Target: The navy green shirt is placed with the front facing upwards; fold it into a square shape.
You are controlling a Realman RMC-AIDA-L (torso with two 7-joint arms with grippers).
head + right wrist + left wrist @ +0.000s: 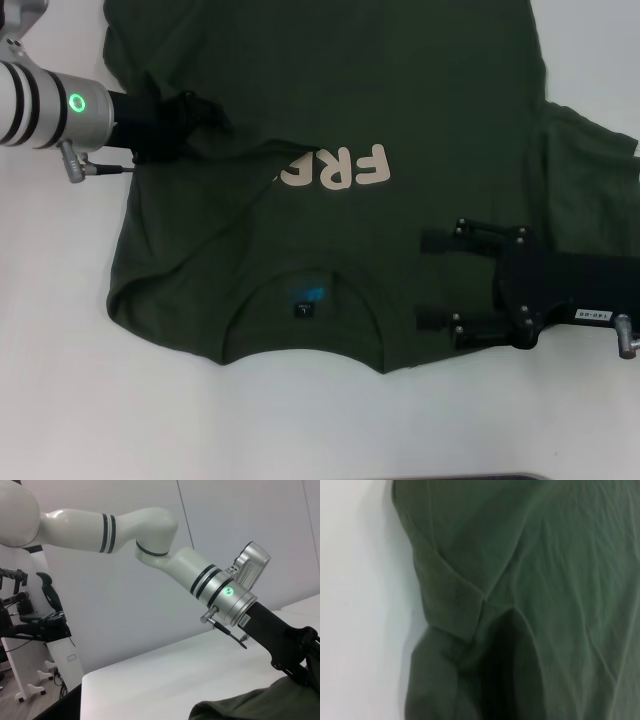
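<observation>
Head view: navy green shirt (330, 120) spread over centre and upper frame, collar toward bottom, cream lettering face up. Left gripper (195, 112) at upper left, buried in bunched sleeve fabric, part open, not clenched on it. Right gripper (432, 280) at right, fingers spread, hovering over shoulder cloth, grasping nothing. Best carried across in one smooth arc, fabric kept taut, edge laid parallel to the side seam, then released flat on white table (80, 400).

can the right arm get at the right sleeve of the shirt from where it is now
Probably yes. The right tool hangs open over the navy green shirt near its collar, and the right sleeve lies flat and uncovered just beside that arm, with nothing between.
</observation>
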